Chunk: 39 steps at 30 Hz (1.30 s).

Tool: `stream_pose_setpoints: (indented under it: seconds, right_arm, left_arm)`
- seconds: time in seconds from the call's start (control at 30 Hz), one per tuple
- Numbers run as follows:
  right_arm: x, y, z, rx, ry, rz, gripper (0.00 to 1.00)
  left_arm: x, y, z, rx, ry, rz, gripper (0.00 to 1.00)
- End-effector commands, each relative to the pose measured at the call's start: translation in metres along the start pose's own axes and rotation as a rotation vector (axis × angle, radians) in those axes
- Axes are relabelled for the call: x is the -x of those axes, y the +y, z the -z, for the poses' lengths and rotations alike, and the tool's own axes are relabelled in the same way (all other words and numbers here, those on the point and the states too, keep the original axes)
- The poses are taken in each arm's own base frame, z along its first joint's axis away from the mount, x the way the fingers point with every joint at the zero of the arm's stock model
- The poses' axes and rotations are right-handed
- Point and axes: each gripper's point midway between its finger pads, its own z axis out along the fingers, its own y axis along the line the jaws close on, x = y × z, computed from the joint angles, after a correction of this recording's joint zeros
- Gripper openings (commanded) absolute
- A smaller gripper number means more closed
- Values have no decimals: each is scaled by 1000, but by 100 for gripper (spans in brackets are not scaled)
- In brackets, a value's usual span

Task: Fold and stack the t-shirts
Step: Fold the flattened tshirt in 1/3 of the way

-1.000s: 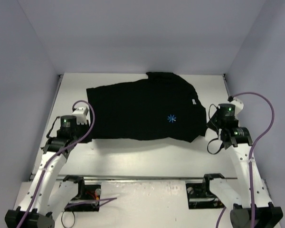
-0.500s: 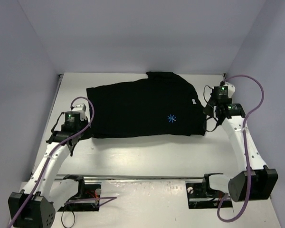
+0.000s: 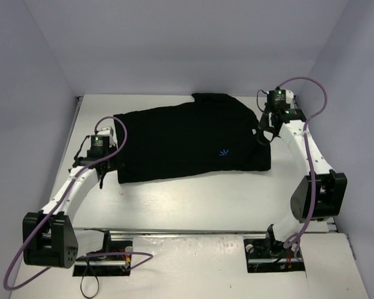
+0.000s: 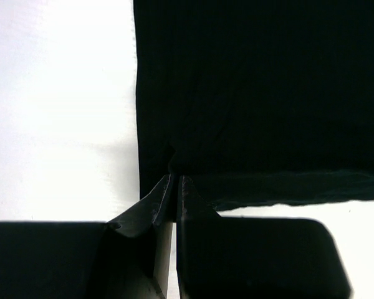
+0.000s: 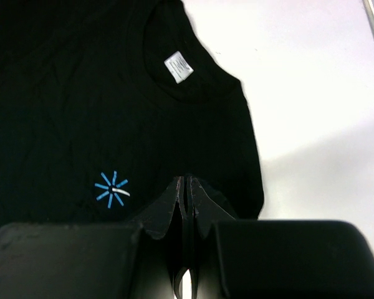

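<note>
Two grippers pinch one black t-shirt spread between them: the left gripper clamps its hem corner, and the right gripper clamps fabric near the collar. The right wrist view shows the neck label, ahead of that gripper, and the whole blue starburst, just left. White table, lilac walls.

Open table strip on near side of t-shirt; walls close left, right, far.
</note>
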Motion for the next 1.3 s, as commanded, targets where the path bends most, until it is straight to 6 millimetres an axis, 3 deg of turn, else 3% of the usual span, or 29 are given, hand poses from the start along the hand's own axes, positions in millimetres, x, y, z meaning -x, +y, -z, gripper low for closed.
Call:
stream_pose_setpoints:
  seconds: [0.0,0.3,0.7,1.27]
  right_arm:
    - [33,17,-1,14,-89,26,0]
    - [50,39,-16,15,-109,60,0]
    - [62,51,-32,14,-117,84,0]
    - [64,82,-53,12,-123,155,0]
  left_arm:
    - [56,-10,-2,-18,-154,-22,0]
    - [66,-5,-16,12,-144,-7,0]
    - [32,12,-19,70,-71,75,0]
    - [13,25,-39,133,-17,110,0]
